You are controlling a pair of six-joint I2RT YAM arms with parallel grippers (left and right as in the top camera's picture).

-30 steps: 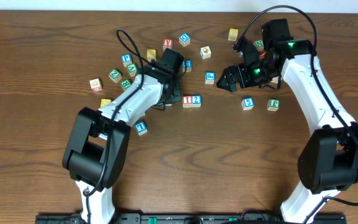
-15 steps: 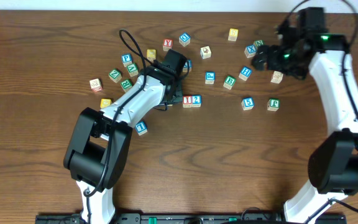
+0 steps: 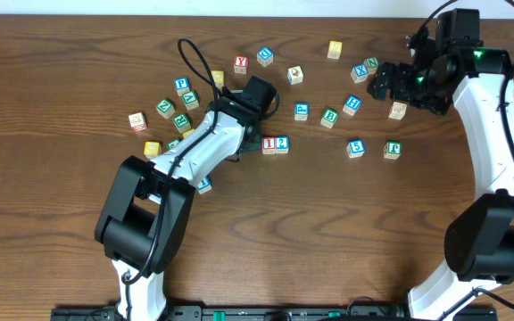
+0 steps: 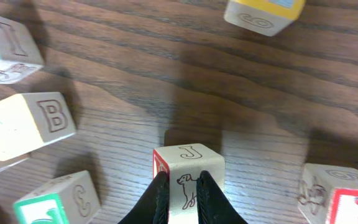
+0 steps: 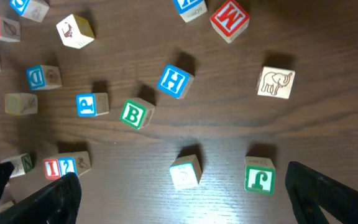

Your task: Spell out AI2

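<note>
Two task cubes, the 1 cube (image 3: 269, 144) and the 2 cube (image 3: 281, 143), sit touching side by side, just beside the left gripper (image 4: 182, 176). Its fingers are pinched almost together with nothing between them, tips low in front of a J cube (image 4: 188, 154) that bears a dog picture. The right gripper (image 5: 182, 173) is spread wide, well apart from that pair, with a B cube (image 5: 135, 114) ahead of it. Which cube bears the A I cannot tell.
</note>
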